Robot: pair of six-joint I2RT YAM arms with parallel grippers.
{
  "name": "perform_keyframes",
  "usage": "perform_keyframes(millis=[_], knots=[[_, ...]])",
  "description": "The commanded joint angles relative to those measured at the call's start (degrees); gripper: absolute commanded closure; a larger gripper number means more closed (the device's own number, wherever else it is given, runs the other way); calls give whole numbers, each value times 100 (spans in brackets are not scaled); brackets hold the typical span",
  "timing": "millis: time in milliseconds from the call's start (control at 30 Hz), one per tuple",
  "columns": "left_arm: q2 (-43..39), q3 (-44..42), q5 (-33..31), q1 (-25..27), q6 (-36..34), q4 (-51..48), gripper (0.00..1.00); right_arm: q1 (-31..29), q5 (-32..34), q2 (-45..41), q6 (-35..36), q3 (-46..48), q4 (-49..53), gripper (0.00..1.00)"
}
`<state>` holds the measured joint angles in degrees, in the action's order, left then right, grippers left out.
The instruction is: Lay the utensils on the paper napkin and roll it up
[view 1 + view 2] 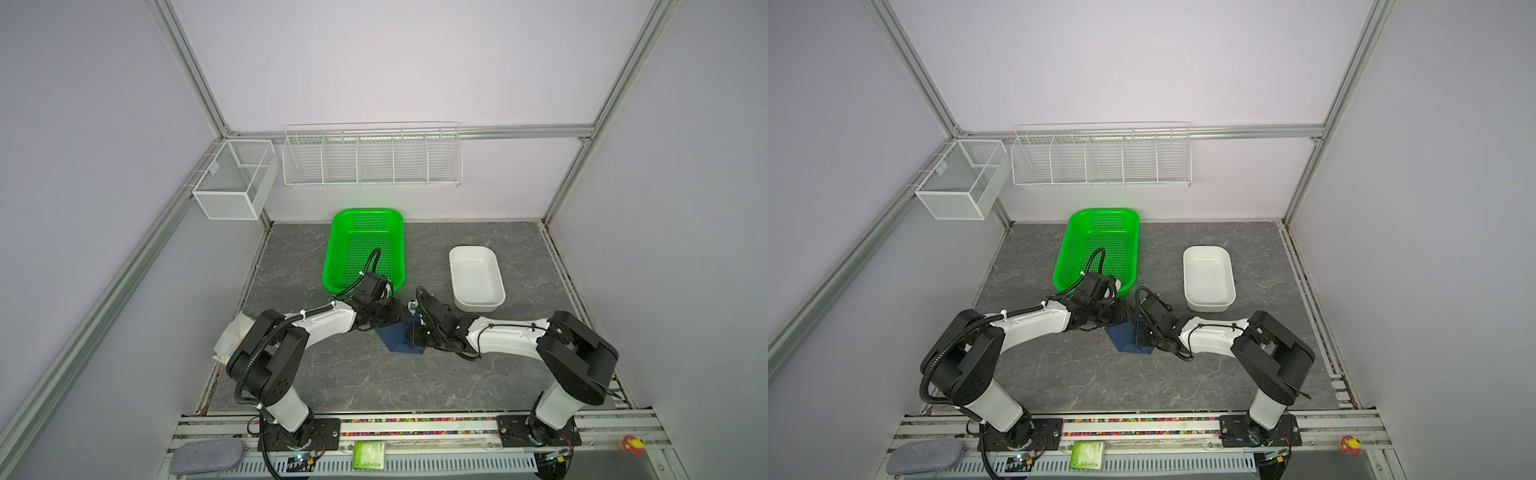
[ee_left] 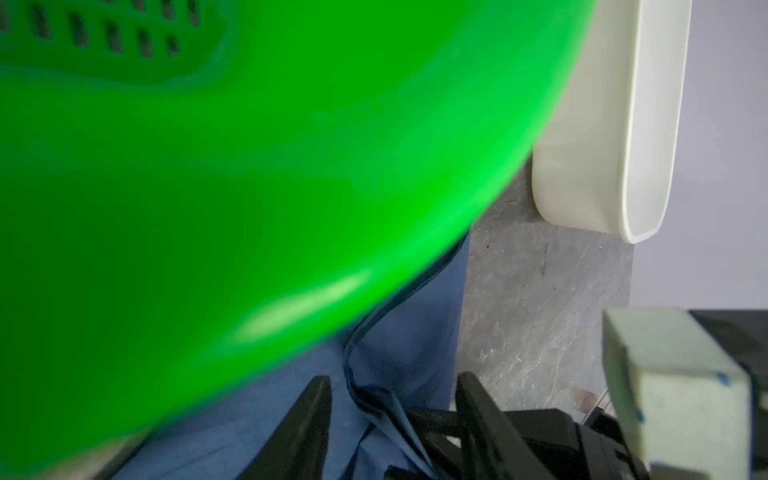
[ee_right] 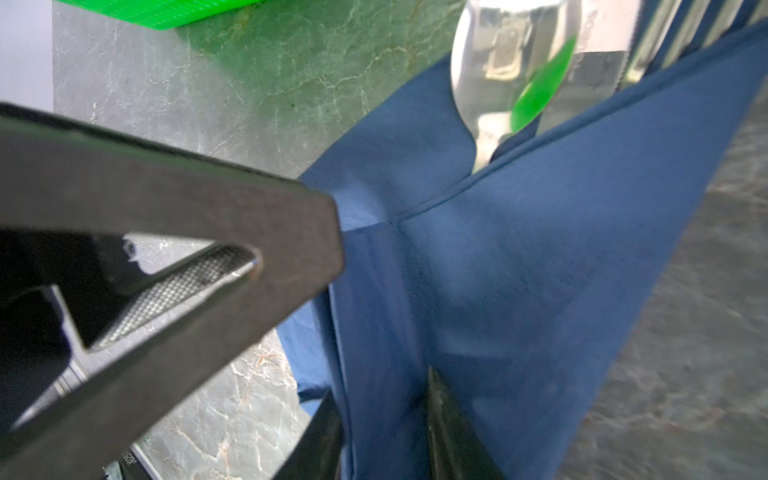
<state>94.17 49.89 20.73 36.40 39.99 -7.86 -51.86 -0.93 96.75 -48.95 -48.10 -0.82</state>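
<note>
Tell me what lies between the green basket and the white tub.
Only bare grey tabletop separates the green basket from the white tub, as both top views show; the right arm's cable loop sits at the stretch's near end.

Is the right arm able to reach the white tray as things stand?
Probably yes: the white tray lies close beside the right gripper, nothing between. But the gripper seems clamped on the napkin and must release first.

A robotics lab test cell. Aluminium frame posts (image 1: 199, 83) and plain pale walls (image 1: 395, 62) box in a grey marble-look tabletop (image 1: 374, 374). The left arm (image 1: 316, 328) and right arm (image 1: 507, 336) are bolted to a rail (image 1: 415, 424) at 6 o'clock, and a wire rack (image 1: 372, 156) hangs at 12 o'clock.
</note>
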Motion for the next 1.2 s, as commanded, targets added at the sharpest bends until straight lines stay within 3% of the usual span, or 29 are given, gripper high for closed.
perform_keyframes(millis=[0, 1000, 1167], knots=[[72, 51, -83, 41, 190, -630, 50, -29, -19, -164, 27, 90, 12, 68], [348, -48, -258, 240, 344, -632, 65, -31, 6, -209, 37, 156, -32, 69], [353, -88, -277, 236, 344, -605, 77, -32, -12, -199, 32, 160, -53, 69]])
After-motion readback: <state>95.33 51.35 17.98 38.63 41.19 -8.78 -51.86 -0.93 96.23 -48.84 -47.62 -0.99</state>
